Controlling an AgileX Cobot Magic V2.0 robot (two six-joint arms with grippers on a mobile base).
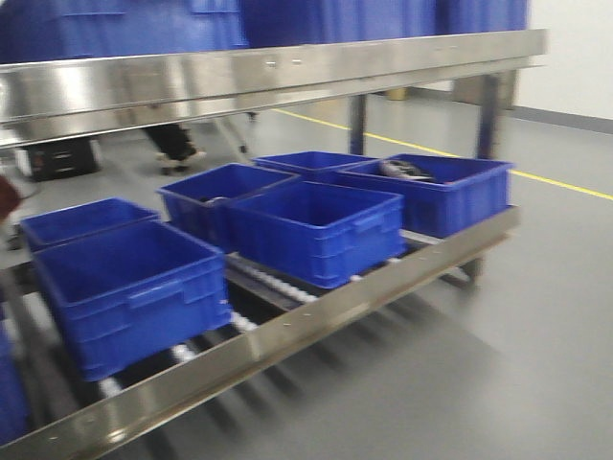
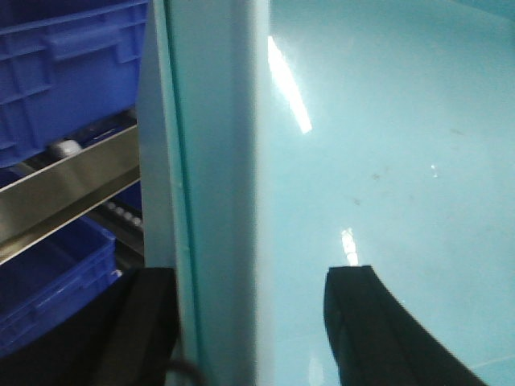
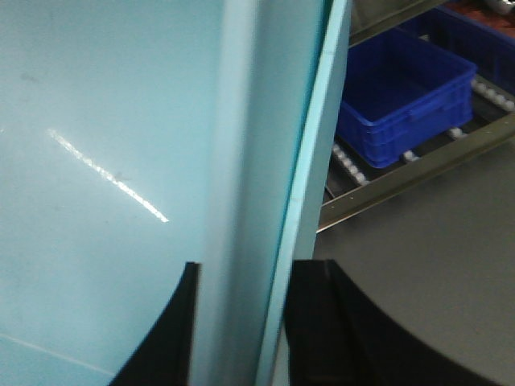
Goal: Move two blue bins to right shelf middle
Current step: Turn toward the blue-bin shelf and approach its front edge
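A pale blue bin fills both wrist views, and I see its inside floor [image 2: 386, 121] and one upright wall [image 2: 213, 161]. My left gripper [image 2: 253, 322] straddles that wall. Its left finger [image 2: 141, 330] lies against the wall's outer side, while the right finger [image 2: 362, 330] stands apart from it over the floor. My right gripper [image 3: 241, 330] is shut on the opposite wall [image 3: 257, 161], one finger on each face. This bin is out of the front view. Several dark blue bins [image 1: 316, 230] sit on a steel roller shelf [image 1: 287, 335] ahead.
An upper steel shelf [image 1: 268, 72] carries more blue bins [image 1: 124, 29]. Grey floor with a yellow line [image 1: 565, 182] lies to the right. A shelf rail [image 2: 64, 189] and blue bins [image 2: 64, 72] pass close on my left, and another bin [image 3: 402, 96] on rollers to my right.
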